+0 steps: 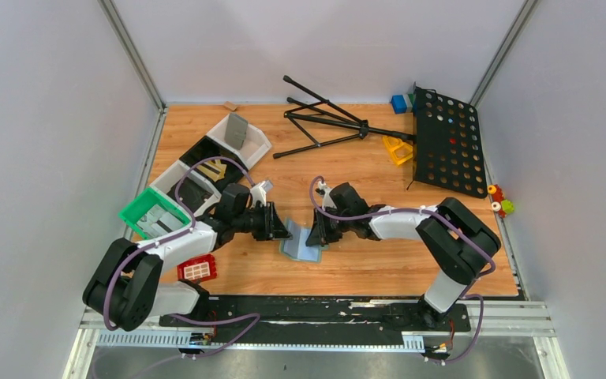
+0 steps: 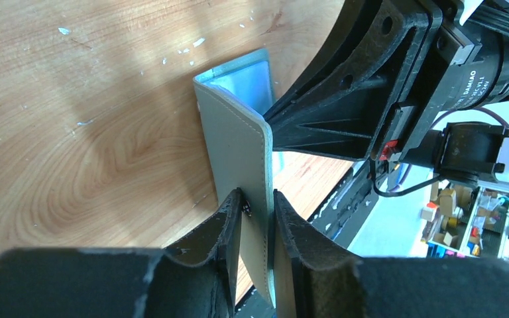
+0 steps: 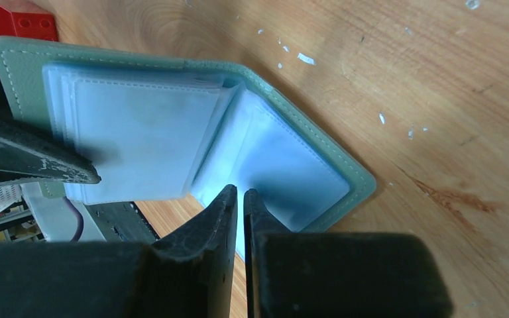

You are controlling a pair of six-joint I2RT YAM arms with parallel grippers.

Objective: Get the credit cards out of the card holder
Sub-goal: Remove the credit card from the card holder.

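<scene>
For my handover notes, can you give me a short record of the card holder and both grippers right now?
card holder: open mid-table, one cover raised
left gripper: part open around the raised cover's edge
right gripper: nearly closed at an inner sleeve, apparently pinching it
credit cards: not distinguishable in these views

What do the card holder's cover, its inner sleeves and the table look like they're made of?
Card holder cover: probably leather or faux leather, matte grey-green, with stitching along the edge. Pocket sleeves: likely soft plastic, pale blue and translucent. Table: wood or wood-look laminate, going by the grain; can't tell which.
</scene>
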